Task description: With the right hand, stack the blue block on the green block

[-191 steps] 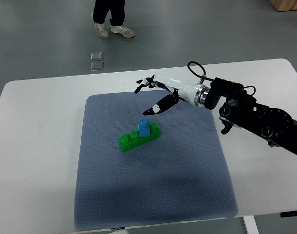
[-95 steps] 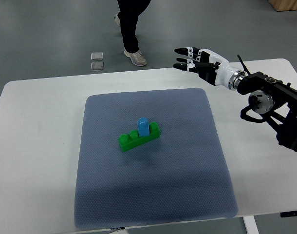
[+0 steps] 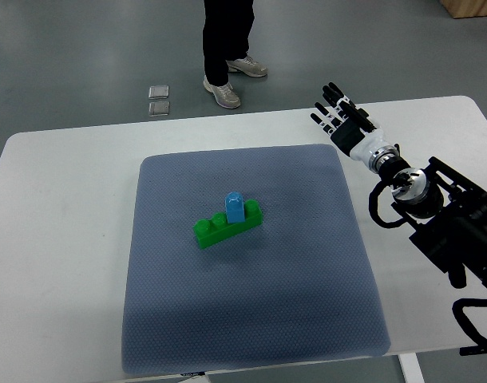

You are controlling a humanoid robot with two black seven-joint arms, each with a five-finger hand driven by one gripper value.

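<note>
A blue block [image 3: 235,207] stands upright on top of a long green block [image 3: 226,226], near the middle of the grey-blue mat [image 3: 251,319]. My right hand [image 3: 339,120] is off to the upper right, over the white table past the mat's far right corner, well away from the blocks. Its fingers are spread and hold nothing. The right arm [image 3: 435,215] runs down along the right side of the picture. No left arm shows.
The white table [image 3: 60,239] carries the mat. A person's legs and shoes [image 3: 224,76] stand on the floor beyond the table's far edge. Two small square objects [image 3: 158,100] lie on the floor at the upper left.
My right hand has drawn back from just above the blocks to the table's upper right, and the arm has swung toward the right edge. The blocks stayed put. The person stepped to the right.
</note>
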